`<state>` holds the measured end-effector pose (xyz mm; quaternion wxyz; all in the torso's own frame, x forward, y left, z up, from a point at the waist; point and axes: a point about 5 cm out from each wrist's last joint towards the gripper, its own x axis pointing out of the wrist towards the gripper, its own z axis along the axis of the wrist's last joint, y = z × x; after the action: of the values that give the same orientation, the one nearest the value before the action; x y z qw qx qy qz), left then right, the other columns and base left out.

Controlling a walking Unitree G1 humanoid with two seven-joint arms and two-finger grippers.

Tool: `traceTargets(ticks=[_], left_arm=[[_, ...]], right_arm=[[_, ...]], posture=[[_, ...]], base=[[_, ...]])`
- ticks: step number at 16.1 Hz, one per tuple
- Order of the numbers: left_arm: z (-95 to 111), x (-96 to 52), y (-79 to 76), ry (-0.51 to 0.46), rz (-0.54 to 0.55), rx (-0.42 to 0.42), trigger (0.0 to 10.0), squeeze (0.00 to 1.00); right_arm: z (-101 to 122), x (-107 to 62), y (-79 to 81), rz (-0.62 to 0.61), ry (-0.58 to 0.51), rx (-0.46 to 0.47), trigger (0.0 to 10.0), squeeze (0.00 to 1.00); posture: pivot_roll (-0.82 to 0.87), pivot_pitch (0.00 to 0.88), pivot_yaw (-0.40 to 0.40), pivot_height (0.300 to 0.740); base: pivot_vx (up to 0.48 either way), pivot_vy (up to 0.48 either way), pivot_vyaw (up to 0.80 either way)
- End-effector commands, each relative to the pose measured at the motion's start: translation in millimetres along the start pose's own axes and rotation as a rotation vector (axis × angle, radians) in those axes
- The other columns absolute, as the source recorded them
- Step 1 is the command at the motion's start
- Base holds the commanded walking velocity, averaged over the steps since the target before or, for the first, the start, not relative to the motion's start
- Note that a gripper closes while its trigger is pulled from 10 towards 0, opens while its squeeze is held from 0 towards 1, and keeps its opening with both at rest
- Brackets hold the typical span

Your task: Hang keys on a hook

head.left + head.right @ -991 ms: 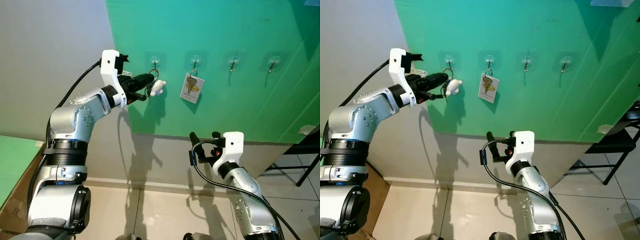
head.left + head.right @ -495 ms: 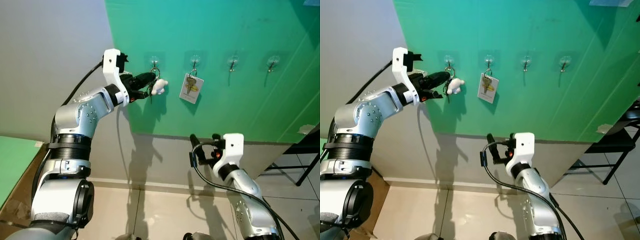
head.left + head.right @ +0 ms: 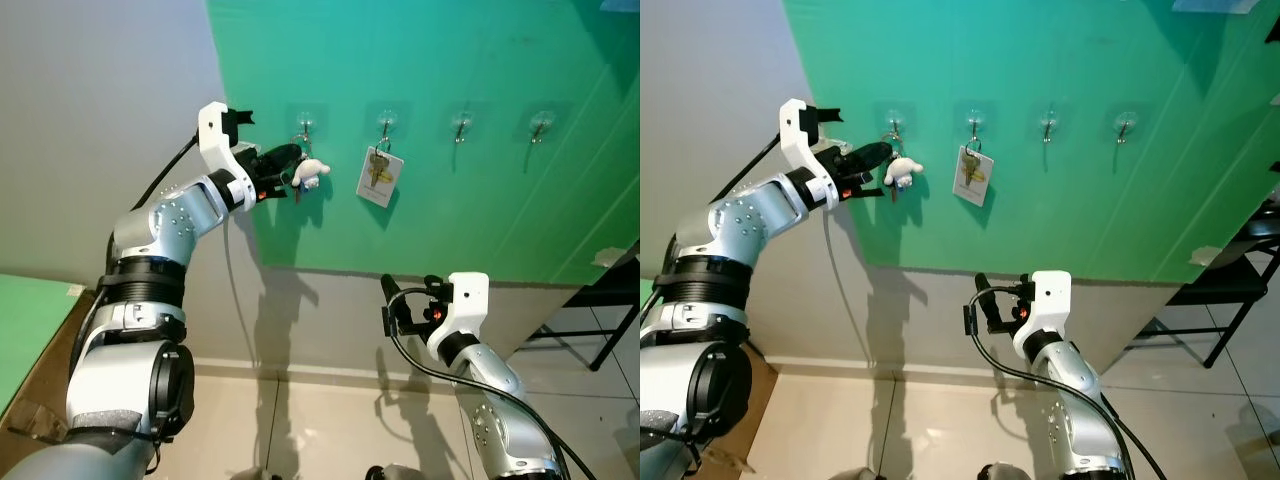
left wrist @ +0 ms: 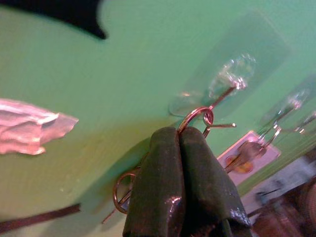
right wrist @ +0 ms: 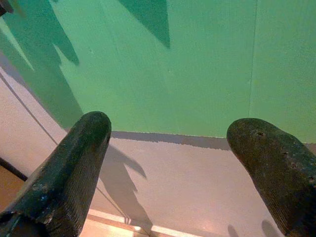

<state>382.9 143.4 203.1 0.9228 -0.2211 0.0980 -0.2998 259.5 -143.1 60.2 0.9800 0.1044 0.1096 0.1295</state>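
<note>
Left gripper (image 3: 290, 163): raised to the green wall (image 3: 450, 230), its black tips level with the leftmost hook (image 3: 303, 127) and just below it. In the left wrist view its fingers (image 4: 163, 173) were pressed flat together, with the key ring (image 4: 195, 116) pinched between the tips.

Keys (image 3: 296, 190): hung from the ring at the gripper's tips, close against the wall under the leftmost hook. The wrist view showed the ring's upper loop right at the hook's wire; whether it was already over the hook could not be told.

White charm (image 3: 311, 172): a small soft figure on the same ring, sticking out on the far side of the gripper's tips, toward the tagged keys.

Hooks: four clear stick-on hooks in a row across the wall. The second (image 3: 385, 123) carried a set of keys with a white tag (image 3: 379, 178). The third (image 3: 461, 124) and fourth (image 3: 540, 124) were bare.

Right gripper (image 3: 410, 295): held low in front of the pale lower band of the wall (image 3: 330, 320), well apart from the hooks. Jaws wide open, holding nothing; its wrist view showed the two fingers (image 5: 64, 173) far apart with wall between them.

Floor (image 3: 300, 420): pale tiles, with the arms' shadows across them.

Black frame (image 3: 600, 310): stood at the right edge.
</note>
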Motion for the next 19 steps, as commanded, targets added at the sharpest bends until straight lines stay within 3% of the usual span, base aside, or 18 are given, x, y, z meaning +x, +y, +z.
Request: traceTargets(ticks=[1, 3, 4, 13, 19], left_arm=[[-8.6, -1.8, 4.8, 0.035, 0.045, 0.073, 10.0, 0.00], [-15.6, -0.5, 0.0, 0.051, 0.023, 0.169, 10.0, 0.00], [-18.7, -0.2, -0.8, 0.052, 0.025, 0.221, 10.0, 1.00], [-14.5, 1.0, -0.7, 0.012, 0.047, 0.295, 10.0, 1.00], [-8.6, 0.8, -3.3, -0.054, 0.038, 0.274, 10.0, 1.00]], right_arm=[[3.1, 1.3, -0.6, 0.006, -0.001, 0.003, 10.0, 0.00], [3.0, 1.9, -0.4, 0.007, 0.002, 0.004, 10.0, 0.00], [2.6, 1.7, -0.1, 0.008, 0.005, 0.005, 10.0, 0.00], [0.3, -0.1, -0.4, 0.005, 0.016, 0.007, 10.0, 0.00], [-1.1, -1.4, -0.6, 0.005, 0.023, 0.007, 10.0, 0.00]], posture=[[-0.07, 0.000, 0.004, 0.740], [-0.07, 0.000, 0.003, 0.740], [-0.07, 0.000, 0.001, 0.740], [-0.07, 0.000, 0.002, 0.740], [-0.08, 0.000, 0.001, 0.740]], base=[[0.000, 0.000, 0.00], [0.000, 0.000, 0.00], [0.000, 0.000, 0.00], [0.000, 0.000, 0.00], [0.000, 0.000, 0.00]])
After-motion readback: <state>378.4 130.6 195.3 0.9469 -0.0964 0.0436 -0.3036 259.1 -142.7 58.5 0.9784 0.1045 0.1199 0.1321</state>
